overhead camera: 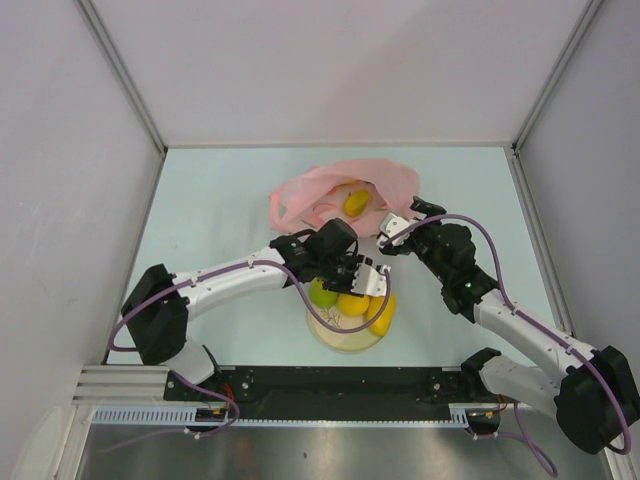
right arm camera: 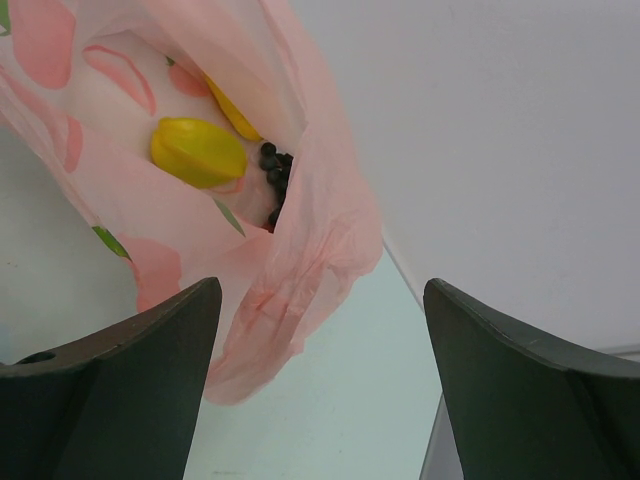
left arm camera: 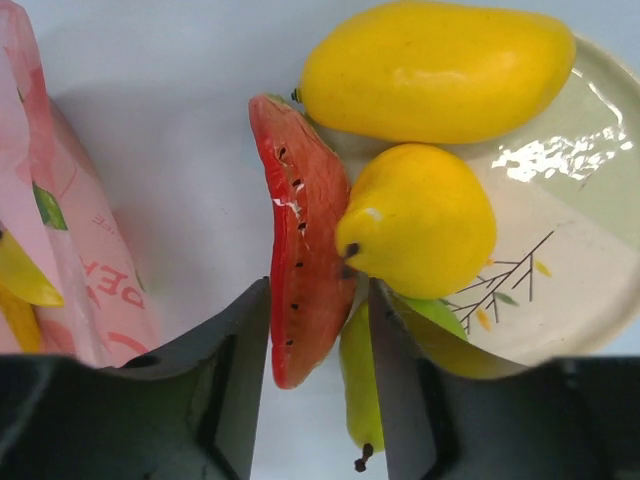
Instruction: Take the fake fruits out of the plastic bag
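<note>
My left gripper (left arm camera: 318, 290) hangs over the far edge of the cream plate (left arm camera: 580, 250), its jaws apart around a red watermelon slice (left arm camera: 305, 230) standing on edge, with a gap showing at the fingers. On the plate lie a yellow mango (left arm camera: 435, 70), a yellow lemon-like fruit (left arm camera: 420, 220) and a green pear (left arm camera: 362, 390). The pink plastic bag (overhead camera: 300, 195) lies behind the plate, with a yellow fruit (right arm camera: 198, 152), another yellow piece (right arm camera: 235, 112) and dark grapes (right arm camera: 275, 175) inside. My right gripper (right arm camera: 322, 290) stands wide open at the bag's right edge, holding nothing.
The plate (overhead camera: 340, 343) sits near the table's front edge between the two arms. Grey walls close in the table on the left, back and right. In the top view the left gripper (overhead camera: 368, 278) and right gripper (overhead camera: 395, 228) are close together.
</note>
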{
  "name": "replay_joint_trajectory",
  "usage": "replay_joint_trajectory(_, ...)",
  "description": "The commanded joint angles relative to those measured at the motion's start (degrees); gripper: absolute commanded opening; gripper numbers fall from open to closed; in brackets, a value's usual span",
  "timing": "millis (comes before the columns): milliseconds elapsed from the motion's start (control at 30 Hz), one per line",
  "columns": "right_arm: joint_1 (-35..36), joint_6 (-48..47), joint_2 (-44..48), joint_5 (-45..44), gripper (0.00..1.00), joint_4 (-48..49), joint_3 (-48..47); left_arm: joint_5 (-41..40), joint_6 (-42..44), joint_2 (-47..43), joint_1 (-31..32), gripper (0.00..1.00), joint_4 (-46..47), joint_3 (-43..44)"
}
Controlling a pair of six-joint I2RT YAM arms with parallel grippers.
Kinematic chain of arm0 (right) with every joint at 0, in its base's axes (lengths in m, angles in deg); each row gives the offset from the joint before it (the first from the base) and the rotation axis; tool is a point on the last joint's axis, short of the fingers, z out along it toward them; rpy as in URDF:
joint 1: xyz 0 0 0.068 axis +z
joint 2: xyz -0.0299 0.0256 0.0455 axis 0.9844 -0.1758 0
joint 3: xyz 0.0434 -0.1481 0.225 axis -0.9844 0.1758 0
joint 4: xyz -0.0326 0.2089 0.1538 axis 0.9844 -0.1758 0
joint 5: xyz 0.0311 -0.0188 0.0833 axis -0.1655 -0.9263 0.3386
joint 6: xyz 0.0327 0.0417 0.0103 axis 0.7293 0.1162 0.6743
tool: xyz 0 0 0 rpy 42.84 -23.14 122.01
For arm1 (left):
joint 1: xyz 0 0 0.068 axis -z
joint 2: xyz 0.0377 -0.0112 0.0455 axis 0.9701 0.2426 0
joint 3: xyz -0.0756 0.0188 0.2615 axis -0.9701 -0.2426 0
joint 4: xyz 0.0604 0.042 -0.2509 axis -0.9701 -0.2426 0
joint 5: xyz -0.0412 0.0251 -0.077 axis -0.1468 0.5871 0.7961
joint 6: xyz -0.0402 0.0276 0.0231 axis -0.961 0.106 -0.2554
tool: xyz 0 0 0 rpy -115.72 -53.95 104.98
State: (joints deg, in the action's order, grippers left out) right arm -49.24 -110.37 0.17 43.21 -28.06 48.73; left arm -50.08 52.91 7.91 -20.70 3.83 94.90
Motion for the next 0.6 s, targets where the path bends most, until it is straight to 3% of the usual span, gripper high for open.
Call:
replay_joint_trajectory(0, 0.0, 0.4, 0.1, 2.1, 0.87, 1.2, 0.1, -1.7, -0.3, -2.1, 0.4, 0.54, -0.6, 0.0)
replay_joint_trajectory(200, -0.5, -3.0, 0.2, 1.3, 0.89, 1.9, -0.1, -2.7, -2.3, -7.4, 0.4, 0.64, -0.6, 2.3)
replay_joint_trajectory(333, -1.6, -1.5, 1.1, 2.5, 0.90, -1.5, -3.2, -3.4, -6.7, -11.9, -0.8, 0.77, -4.6, 7.0)
replay_joint_trajectory(433, -1.5, 2.5, 1.5, 3.6, 0.90, -4.2, -6.7, -6.1, -13.1, -16.7, -5.2, 0.84, -3.4, 8.4)
replay_joint_trajectory(500, -1.5, 7.3, 1.6, 5.7, 0.90, -5.7, -8.7, -9.5, -19.0, -19.4, -11.4, 0.87, -0.7, 8.7)
replay_joint_trajectory(567, -0.7, 10.8, 0.3, 7.0, 0.89, -6.8, -12.8, -11.6, -28.2, -19.9, -18.7, 0.85, -1.2, 9.9)
